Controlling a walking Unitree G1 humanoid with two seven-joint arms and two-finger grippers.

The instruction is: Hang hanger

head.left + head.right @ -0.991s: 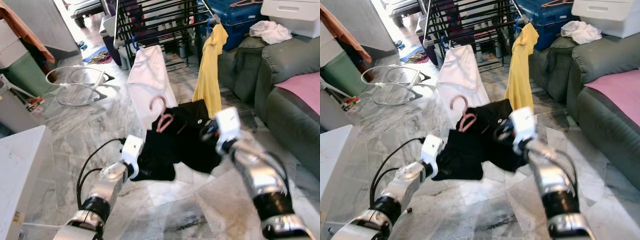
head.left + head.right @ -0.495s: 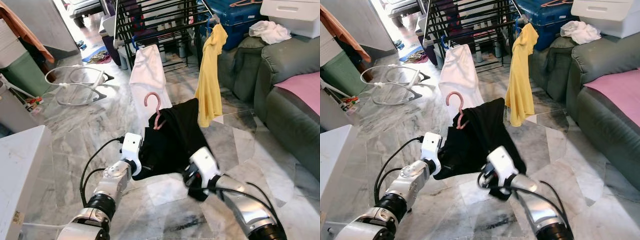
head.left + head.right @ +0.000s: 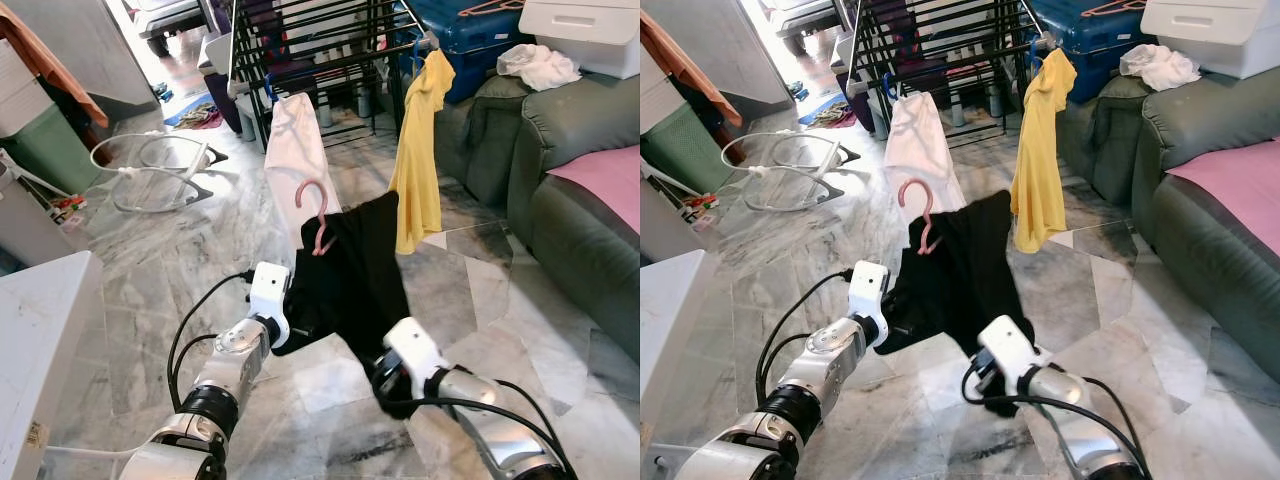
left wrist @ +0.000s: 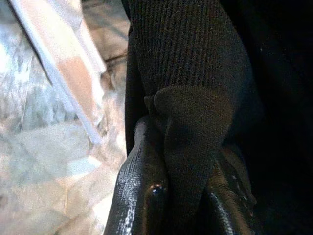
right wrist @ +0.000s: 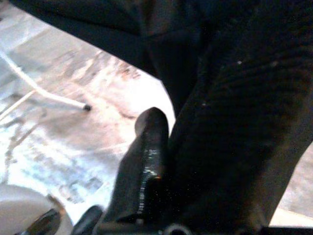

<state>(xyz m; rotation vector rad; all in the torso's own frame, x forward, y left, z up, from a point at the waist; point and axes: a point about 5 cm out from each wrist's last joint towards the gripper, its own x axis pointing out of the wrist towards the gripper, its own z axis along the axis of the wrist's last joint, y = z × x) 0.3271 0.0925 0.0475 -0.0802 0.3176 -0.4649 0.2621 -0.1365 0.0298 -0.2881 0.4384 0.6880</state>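
Note:
A pink hanger (image 3: 316,205) carries a black garment (image 3: 355,275), its hook standing up above the cloth in mid-air over the marble floor. My left gripper (image 3: 285,325) is shut on the garment's left edge; in the left wrist view ribbed black cloth is pinched between its fingers (image 4: 146,191). My right gripper (image 3: 388,378) holds the garment's lower right end, with the black cloth between its fingers. The black drying rack (image 3: 320,40) stands farther back, with a white garment (image 3: 295,140) and a yellow shirt (image 3: 420,130) hanging from it.
A grey-green sofa (image 3: 570,180) with a pink cover lines the right side. Blue crates (image 3: 470,30) stand behind it. A white wire frame (image 3: 150,170) lies on the floor at the left, and a white counter (image 3: 40,340) is near my left side.
My right gripper dropped from the garment's upper right corner to its lower end. The garment went from spread wide to hanging narrow, and the hanger rose slightly.

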